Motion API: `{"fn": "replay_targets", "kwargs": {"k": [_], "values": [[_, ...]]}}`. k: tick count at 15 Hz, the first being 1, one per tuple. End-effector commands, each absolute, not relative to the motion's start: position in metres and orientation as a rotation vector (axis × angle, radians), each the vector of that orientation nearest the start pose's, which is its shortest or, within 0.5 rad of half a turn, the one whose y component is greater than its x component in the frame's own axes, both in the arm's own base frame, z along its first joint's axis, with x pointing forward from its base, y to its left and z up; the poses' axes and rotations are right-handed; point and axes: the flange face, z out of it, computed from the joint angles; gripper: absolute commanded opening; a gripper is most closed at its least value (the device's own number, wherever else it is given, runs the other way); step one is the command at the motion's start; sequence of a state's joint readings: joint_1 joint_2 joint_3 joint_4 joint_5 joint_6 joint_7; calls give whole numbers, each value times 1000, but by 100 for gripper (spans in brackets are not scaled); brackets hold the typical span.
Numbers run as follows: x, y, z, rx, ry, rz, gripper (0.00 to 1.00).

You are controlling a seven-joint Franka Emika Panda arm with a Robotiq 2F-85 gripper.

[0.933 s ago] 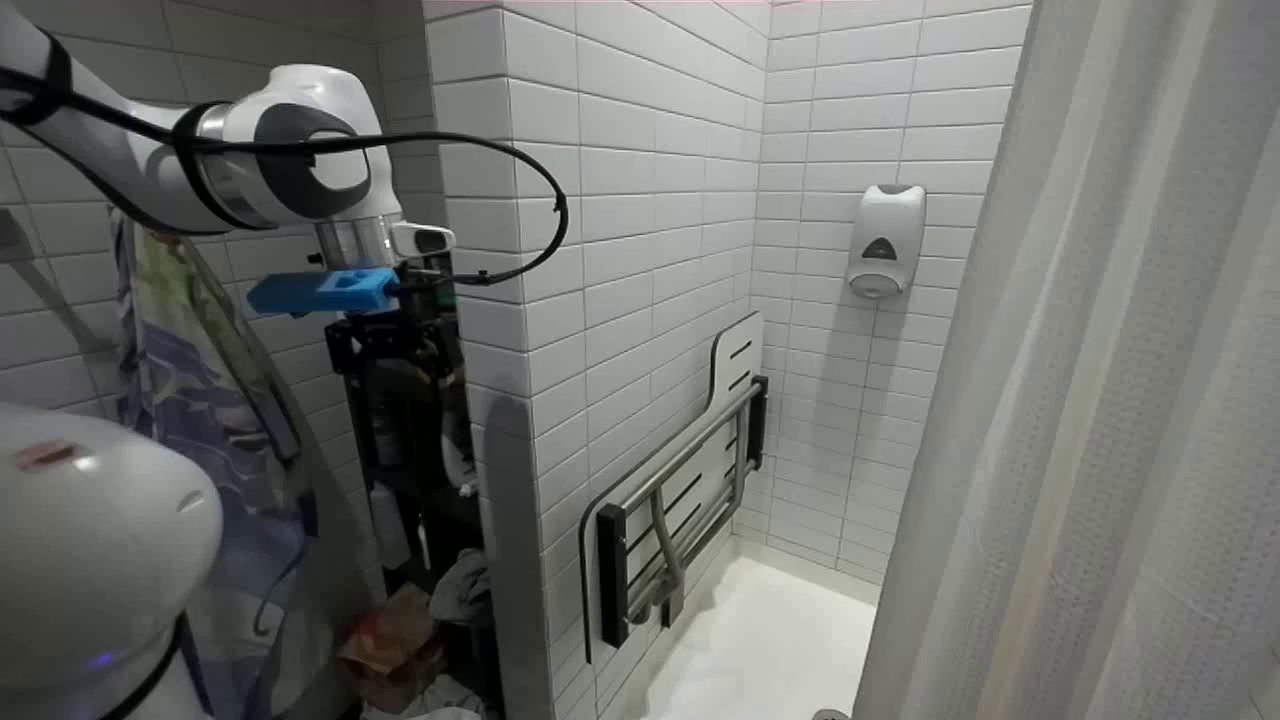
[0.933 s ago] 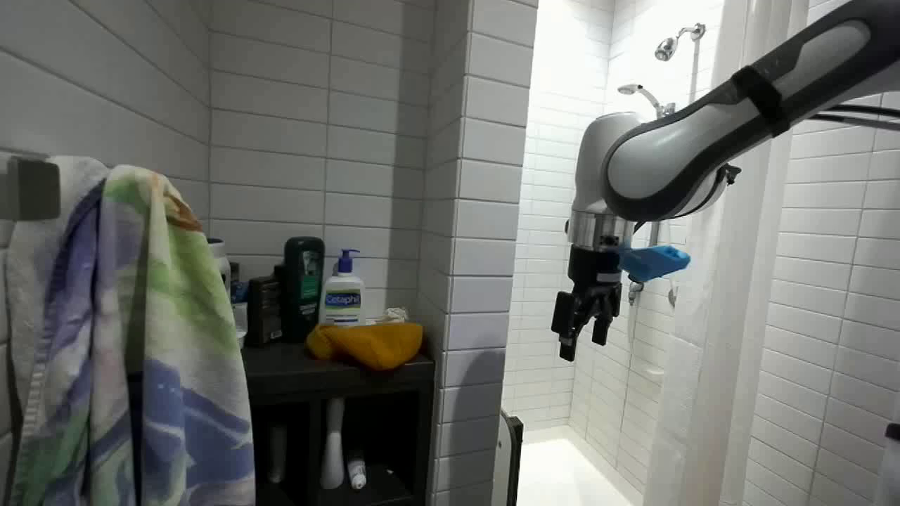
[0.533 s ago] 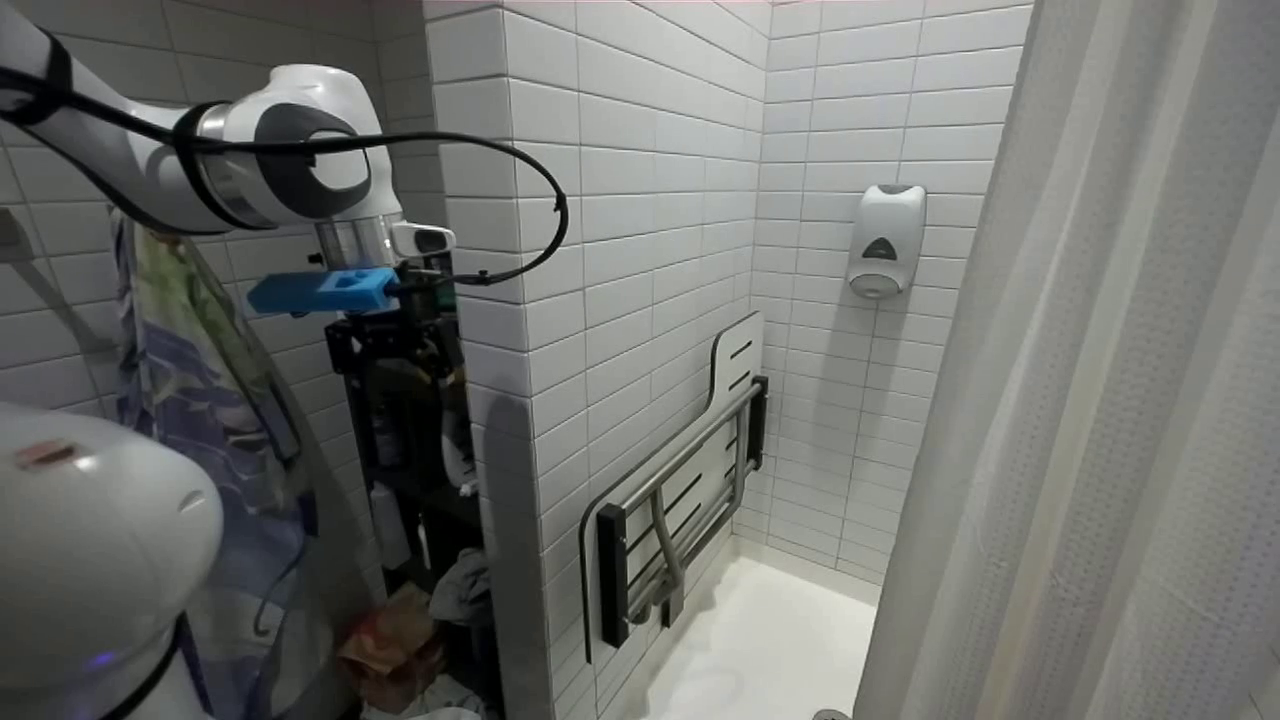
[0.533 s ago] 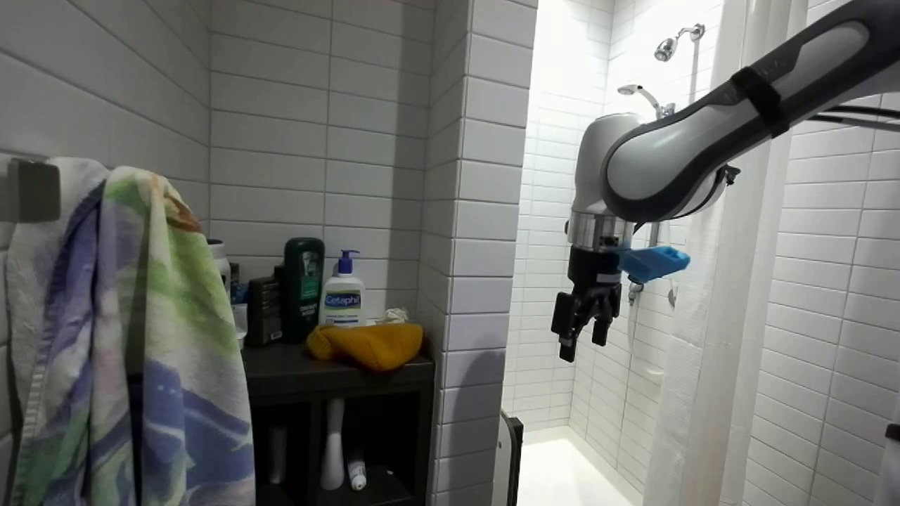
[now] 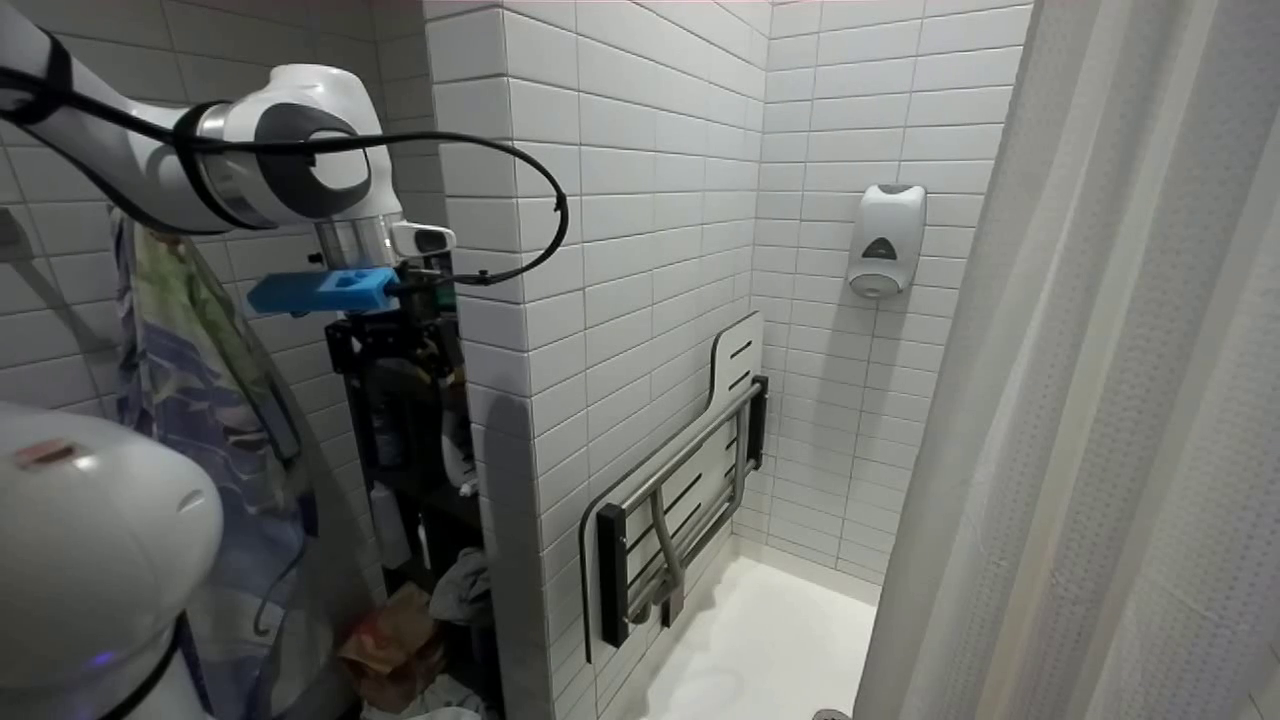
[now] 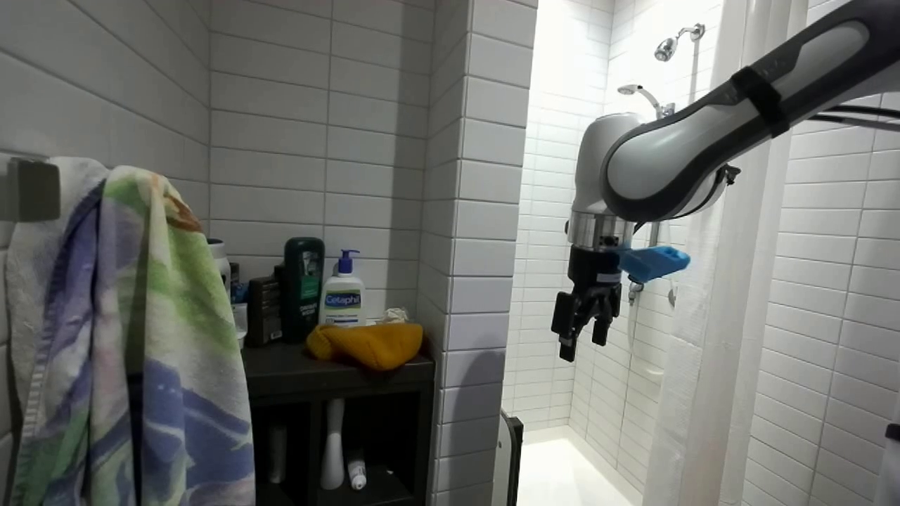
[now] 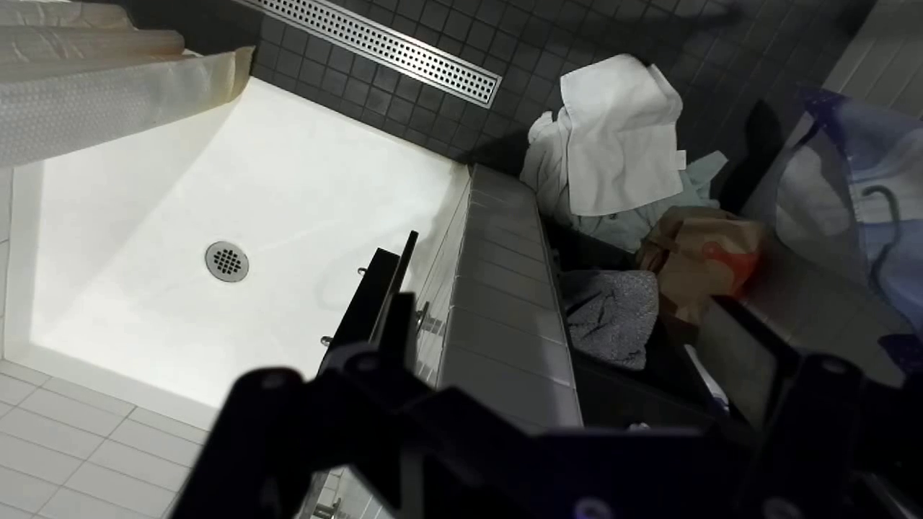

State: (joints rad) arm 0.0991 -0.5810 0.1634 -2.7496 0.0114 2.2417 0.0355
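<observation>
While claw (image 6: 583, 342) is hanging near wall (image 6: 481, 281), jaws spread, yellow cloth (image 6: 376, 346) is lying on tabletop (image 6: 278, 363) beside Cetaphil bottle (image 6: 342, 301).

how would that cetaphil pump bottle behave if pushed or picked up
The Cetaphil bottle would probably tip if pushed near its blue pump, since it stands taller than wide. Its smooth, plastic-looking sides may be slippery. It could be heavy or light: the opaque white body hides the fill level.
</observation>
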Motion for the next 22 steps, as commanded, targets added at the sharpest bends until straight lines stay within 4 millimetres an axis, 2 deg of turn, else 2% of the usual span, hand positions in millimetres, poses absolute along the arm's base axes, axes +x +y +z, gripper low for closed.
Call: {"fn": "replay_targets", "kwargs": {"k": [1, 6, 9, 13, 18, 22], "values": [[340, 94, 389, -3176, -348, -122, 100], [335, 108, 385, -3075, -328, -168, 100], [347, 126, 398, -3009, -320, -360, 100], [350, 162, 400, -2960, -468, -561, 100], [336, 219, 388, -2883, -556, -671, 100], [332, 244, 376, -2847, -588, -792, 100]]}}
